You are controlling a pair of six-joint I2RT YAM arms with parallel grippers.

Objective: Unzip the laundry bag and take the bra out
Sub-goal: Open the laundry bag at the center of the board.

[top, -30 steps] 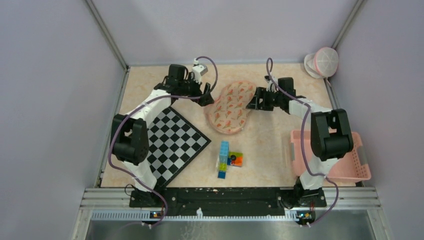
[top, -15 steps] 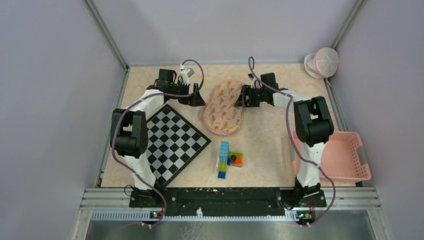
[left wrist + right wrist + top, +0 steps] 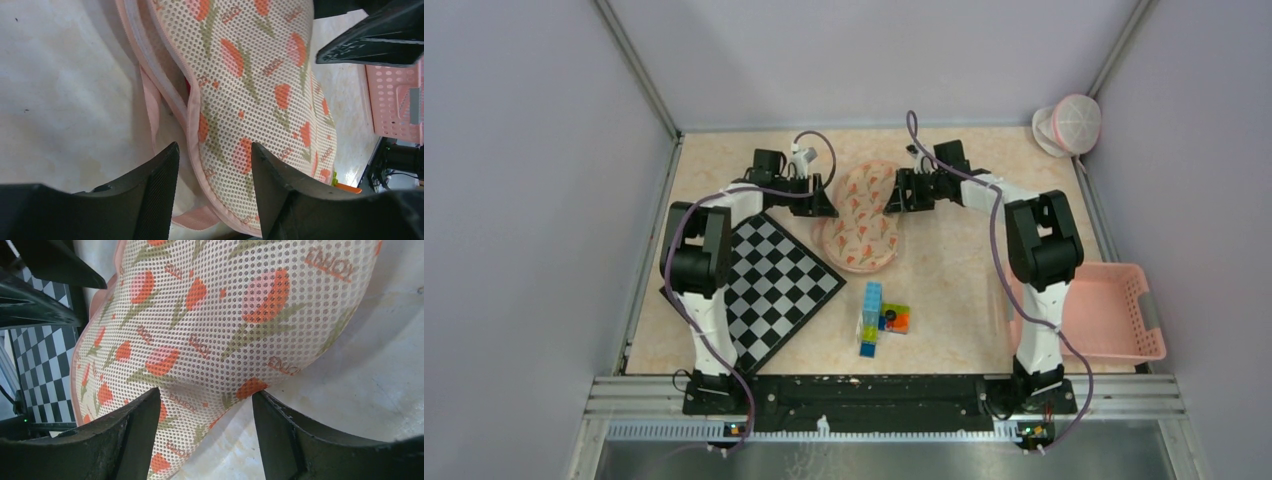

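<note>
Across the table, both of my arms are swinging in toward the upper middle of the overhead frame, and the laundry bag is travelling with them. A second ago it was lying broad and flat just right of centre. Now it is sitting further left, bunched narrower, just beside the upper right edge of the chessboard. I am crowding it from both sides, which is buckling the mesh rather than opening it.

My right gripper is part open at the bag's right end. In its wrist view the flowered mesh is covering only part of the gap between the fingers, with bare table showing there too, so I am not judging that a hold. My left gripper is narrowing from wide open around the bag's left edge. The pink trim is running between its fingers, but I cannot tell whether they are pinching it yet.

The zipper is showing as a pale band along that edge, in the upper left of the left wrist view; I cannot tell how far it is closed, and I am not seeing the pull tab. A red sliver is peeking at the seam. Whether that is the bra I cannot say, so I am treating the bra as inside the bag, out of sight. Unzipping is not yet done, and I am judging that the tab needs finding first.
</note>
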